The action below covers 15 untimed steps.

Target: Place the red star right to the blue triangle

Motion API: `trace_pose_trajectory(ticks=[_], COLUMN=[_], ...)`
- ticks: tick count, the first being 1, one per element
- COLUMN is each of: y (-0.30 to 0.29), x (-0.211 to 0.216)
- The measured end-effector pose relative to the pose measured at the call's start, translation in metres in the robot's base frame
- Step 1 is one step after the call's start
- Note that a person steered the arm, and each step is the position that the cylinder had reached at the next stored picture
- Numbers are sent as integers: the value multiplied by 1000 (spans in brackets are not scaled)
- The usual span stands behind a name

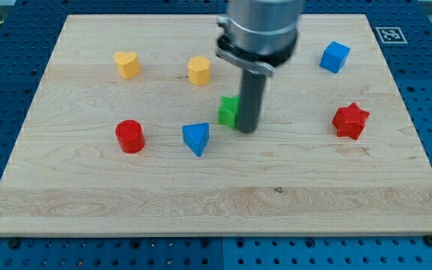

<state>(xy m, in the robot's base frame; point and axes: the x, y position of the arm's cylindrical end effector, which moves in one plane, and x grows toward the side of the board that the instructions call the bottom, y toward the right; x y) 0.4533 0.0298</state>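
The red star (350,121) lies at the board's right side. The blue triangle (196,138) lies near the middle, a little left of centre. My tip (247,130) rests on the board to the right of the blue triangle, touching or almost touching the right side of a green block (229,111), whose shape is partly hidden by the rod. The red star is well to the right of my tip, with bare wood between them.
A red cylinder (130,136) sits left of the blue triangle. A yellow heart (127,64) and a yellow hexagon-like block (199,70) lie toward the top left. A blue cube (334,57) lies at the top right. The wooden board (216,202) rests on a blue pegboard table.
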Motion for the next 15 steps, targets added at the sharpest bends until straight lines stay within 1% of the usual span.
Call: trace_pose_trajectory(ticks=[1, 2, 3, 4, 6, 7, 9, 10, 11, 12, 13, 14, 15], y=[-1, 31, 55, 104, 217, 222, 96, 105, 147, 152, 129, 66, 27], x=[-11, -3, -25, -40, -40, -19, 23, 10, 8, 41, 55, 55, 55])
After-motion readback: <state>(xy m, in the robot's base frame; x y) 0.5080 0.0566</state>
